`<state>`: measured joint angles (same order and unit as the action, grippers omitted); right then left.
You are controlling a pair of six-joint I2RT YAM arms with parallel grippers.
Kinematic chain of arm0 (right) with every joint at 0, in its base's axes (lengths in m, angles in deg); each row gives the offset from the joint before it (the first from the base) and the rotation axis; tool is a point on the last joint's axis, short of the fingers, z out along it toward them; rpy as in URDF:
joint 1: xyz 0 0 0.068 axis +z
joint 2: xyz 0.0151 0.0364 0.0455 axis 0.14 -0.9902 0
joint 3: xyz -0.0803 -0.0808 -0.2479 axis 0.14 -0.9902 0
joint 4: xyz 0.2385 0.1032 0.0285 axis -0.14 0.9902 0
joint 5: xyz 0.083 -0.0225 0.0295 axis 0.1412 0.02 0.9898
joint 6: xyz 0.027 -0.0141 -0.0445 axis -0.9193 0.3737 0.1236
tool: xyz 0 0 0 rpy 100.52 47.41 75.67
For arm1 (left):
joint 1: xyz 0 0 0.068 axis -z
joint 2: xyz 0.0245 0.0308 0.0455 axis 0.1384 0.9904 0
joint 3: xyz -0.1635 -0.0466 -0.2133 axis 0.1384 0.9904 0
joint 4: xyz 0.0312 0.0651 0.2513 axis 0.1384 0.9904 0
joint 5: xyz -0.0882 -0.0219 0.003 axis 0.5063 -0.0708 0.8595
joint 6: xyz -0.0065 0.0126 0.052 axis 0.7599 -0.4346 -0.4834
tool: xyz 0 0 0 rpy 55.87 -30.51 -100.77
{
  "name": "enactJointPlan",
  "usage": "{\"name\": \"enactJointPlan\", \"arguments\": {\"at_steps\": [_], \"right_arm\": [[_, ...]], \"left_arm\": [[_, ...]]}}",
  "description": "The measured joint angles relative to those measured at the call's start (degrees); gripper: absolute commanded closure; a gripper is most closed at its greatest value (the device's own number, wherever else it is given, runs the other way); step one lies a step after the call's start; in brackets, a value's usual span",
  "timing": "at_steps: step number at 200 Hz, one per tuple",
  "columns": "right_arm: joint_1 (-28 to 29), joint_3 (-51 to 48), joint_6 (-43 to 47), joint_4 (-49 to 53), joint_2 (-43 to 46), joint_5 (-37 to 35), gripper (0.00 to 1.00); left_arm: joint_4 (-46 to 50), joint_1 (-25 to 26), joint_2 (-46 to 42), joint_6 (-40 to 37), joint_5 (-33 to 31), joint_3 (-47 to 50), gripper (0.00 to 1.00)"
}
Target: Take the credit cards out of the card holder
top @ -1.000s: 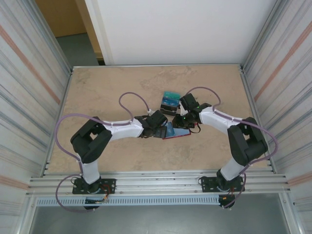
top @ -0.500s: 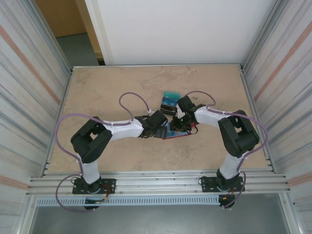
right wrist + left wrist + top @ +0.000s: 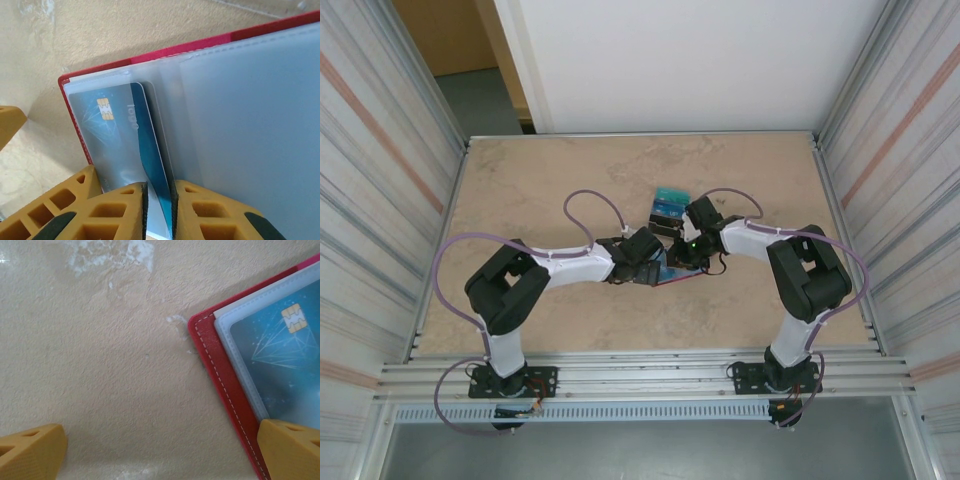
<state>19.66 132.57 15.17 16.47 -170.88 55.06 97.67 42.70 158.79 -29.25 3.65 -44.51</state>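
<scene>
Left arm (image 3: 570, 265), right arm (image 3: 760, 240): white link shells, black joint housings. Black bases (image 3: 510, 382) at 7 and 5 o'clock of top view. Lavender cable (image 3: 592, 192) loops off each arm. Green light (image 3: 692, 243) on right wrist. Left gripper (image 3: 160, 452), right gripper (image 3: 158, 195): yellow-orange fingers (image 3: 75, 210), lattice cut-outs; black pads (image 3: 144, 205) on right pair's inner faces.

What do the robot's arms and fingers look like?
The left arm and right arm are white with chunky black joints, and a lilac cable loops along each. Their fingers are yellow-orange plastic with lattice holes. The right ones have thin black pads inside.
</scene>
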Motion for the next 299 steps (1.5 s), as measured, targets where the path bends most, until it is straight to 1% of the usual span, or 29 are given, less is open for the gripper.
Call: {"name": "enactJointPlan", "arguments": {"at_steps": [57,93,119,158,192,217,264,299], "right_arm": [[-0.2,-2.9,-3.1,-4.3,1.7,5.3,0.84],[-0.3,-5.9,-5.4,-8.7,1.7,9.0,0.86],[-0.3,-6.7,-6.7,-11.3,1.7,10.8,0.85],[-0.3,-6.9,-7.1,-12.0,1.8,10.5,0.82],[-0.3,-6.4,-5.8,-8.7,3.1,7.8,0.77],[-0.3,-5.8,-4.8,-7.0,3.1,6.1,0.76],[-0.3,-4.9,-4.3,-6.0,3.0,4.8,0.75],[-0.3,-3.4,-4.0,-5.3,2.7,4.6,0.74]], "left_arm": [[3.5,0.0,-2.2,1.3,-1.6,1.7,0.01],[6.2,0.0,-3.3,1.7,-2.9,2.2,0.01],[7.5,0.0,-3.3,1.7,-3.6,2.2,0.01],[7.8,0.0,-3.5,2.2,-4.3,2.4,0.01],[7.1,0.0,-6.0,2.4,-4.9,2.4,0.01],[4.5,-0.8,-7.1,2.1,-4.7,2.3,0.01],[0.8,-3.8,-4.3,0.7,-3.4,1.7,0.01],[-0.3,-4.1,-2.4,-0.4,-2.1,1.2,0.01]]}}
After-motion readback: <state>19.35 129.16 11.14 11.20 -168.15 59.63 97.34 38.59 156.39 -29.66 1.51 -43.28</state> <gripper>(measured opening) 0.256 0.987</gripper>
